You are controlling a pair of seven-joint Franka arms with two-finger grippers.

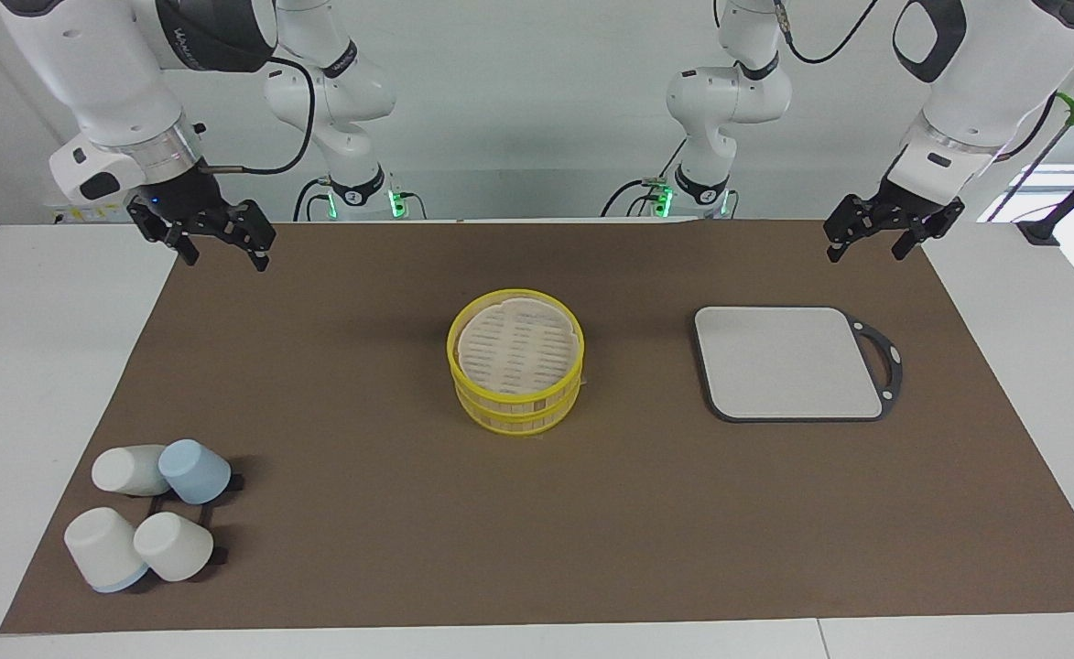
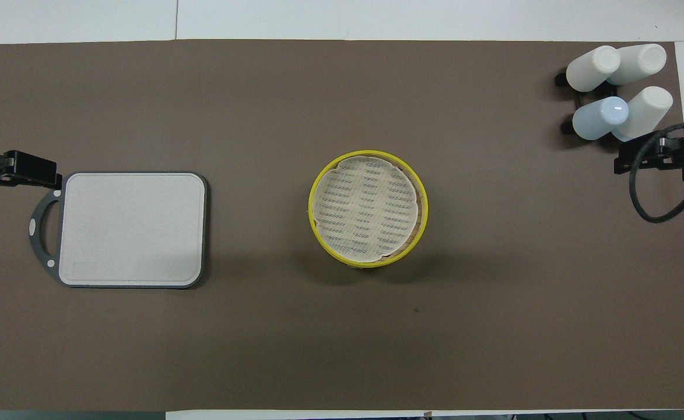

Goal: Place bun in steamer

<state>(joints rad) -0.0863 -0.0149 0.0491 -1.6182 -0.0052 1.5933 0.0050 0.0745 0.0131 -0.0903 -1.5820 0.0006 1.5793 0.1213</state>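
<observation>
The steamer (image 1: 516, 389) stands mid-table as a round stack with yellow rims and tan sides. It also shows in the overhead view (image 2: 368, 261). Its top is a pale whitish surface with rows of dark slots. I cannot tell whether that top is a lid or a lined floor. No bun is in view. My left gripper (image 1: 866, 254) hangs open and empty above the mat, at the left arm's end, and shows in the overhead view (image 2: 24, 170). My right gripper (image 1: 225, 261) hangs open and empty at the right arm's end (image 2: 659, 158). Both arms wait.
A pale grey cutting board (image 1: 788, 361) with a dark rim and handle lies toward the left arm's end. Several white and blue cups (image 1: 147, 526) lie on a black rack toward the right arm's end, farther from the robots. A brown mat (image 1: 537, 531) covers the table.
</observation>
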